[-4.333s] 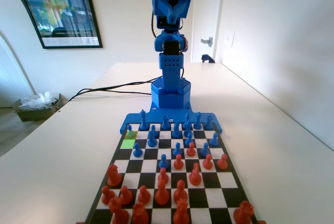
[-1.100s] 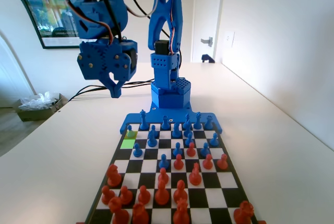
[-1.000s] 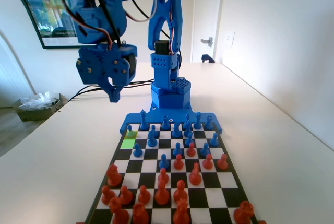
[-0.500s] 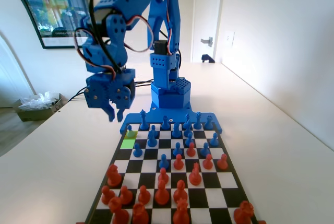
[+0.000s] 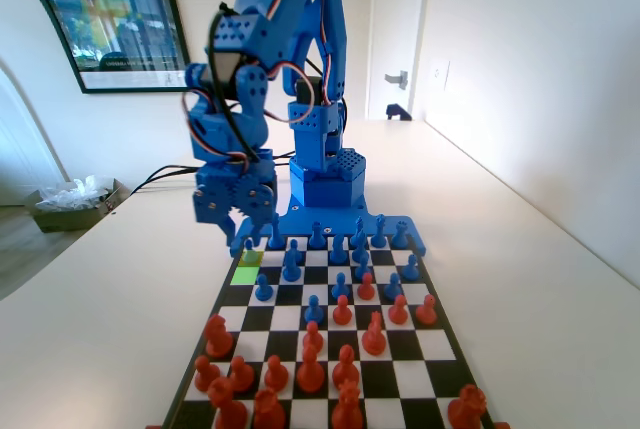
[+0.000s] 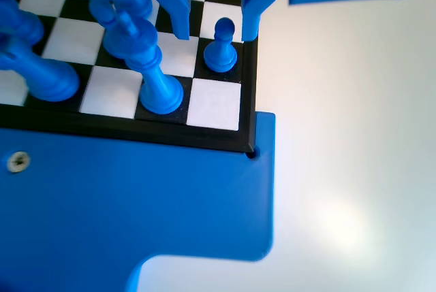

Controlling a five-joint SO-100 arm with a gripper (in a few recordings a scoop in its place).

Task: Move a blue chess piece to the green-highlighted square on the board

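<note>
In the wrist view my gripper (image 6: 216,32) is open, its two jaws hanging either side of a small blue chess piece (image 6: 221,47), a pawn standing upright on a black edge square of the board (image 6: 136,127). The jaw tips sit level with the pawn's head and do not touch it. In the fixed view the gripper (image 5: 242,233) hovers low over the board's (image 5: 330,354) far left corner, just above that pawn (image 5: 249,251). The green-highlighted square (image 5: 246,274) lies one cell nearer the camera than the pawn and has nothing on it.
A taller slim blue piece (image 6: 148,74) stands one square left of the pawn in the wrist view, close to the left jaw. More blue pieces (image 5: 340,249) fill the far rows and red pieces (image 5: 310,369) the near rows. The arm's base (image 5: 326,177) stands behind the board.
The arm has swung down and leftward in the fixed view, from high above its base to low over the far left corner. The jaws have opened.
</note>
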